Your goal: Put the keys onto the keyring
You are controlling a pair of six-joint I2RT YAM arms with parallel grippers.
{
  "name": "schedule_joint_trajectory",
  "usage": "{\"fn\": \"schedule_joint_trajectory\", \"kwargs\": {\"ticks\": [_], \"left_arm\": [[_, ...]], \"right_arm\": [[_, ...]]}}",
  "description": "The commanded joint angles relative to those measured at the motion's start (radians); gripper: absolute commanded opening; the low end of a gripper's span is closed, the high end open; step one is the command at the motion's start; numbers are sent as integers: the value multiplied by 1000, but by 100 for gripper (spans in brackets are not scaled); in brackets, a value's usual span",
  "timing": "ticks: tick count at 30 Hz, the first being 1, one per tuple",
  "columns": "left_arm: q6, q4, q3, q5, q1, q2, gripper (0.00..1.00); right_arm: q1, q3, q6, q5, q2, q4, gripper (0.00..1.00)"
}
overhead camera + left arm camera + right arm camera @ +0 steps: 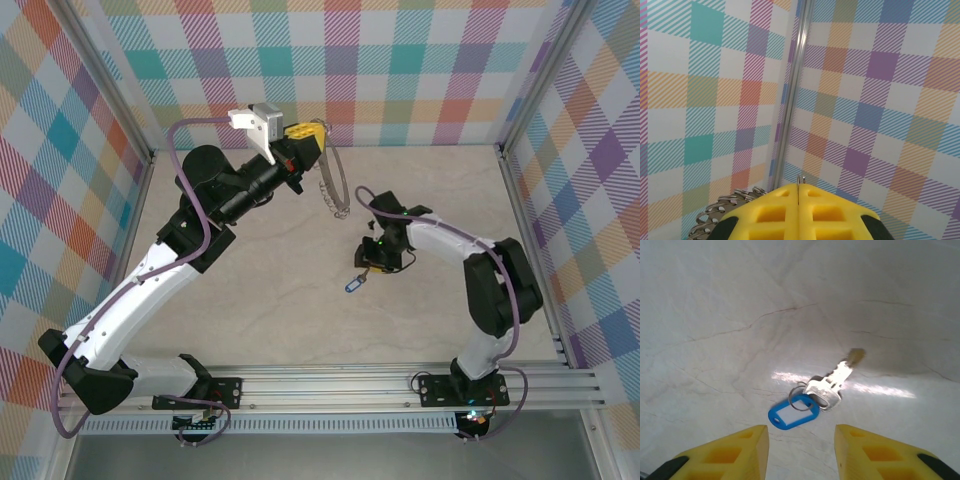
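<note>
Top external, one keyring (334,201), one blue-tagged key (355,283)

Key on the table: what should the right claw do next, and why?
Probably lower the right claw and close on the key. Its jaws stand open over the key, which lies loose on the table, not held. The left claw is shut on the ring, raised off the table, so the key looks like the missing piece.
</note>
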Motion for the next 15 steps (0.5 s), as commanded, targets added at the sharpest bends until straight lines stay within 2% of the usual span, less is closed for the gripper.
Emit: {"fn": "schedule_joint_trajectory", "kwargs": {"ticks": [1,15], "left_arm": [[-10,70,1,-12,6,-25,0],[-8,69,12,-16,11,-17,0]], "right_arm": [[37,39,-90,64,53,-76,39],[90,132,-163,127,140,-120,35]]}}
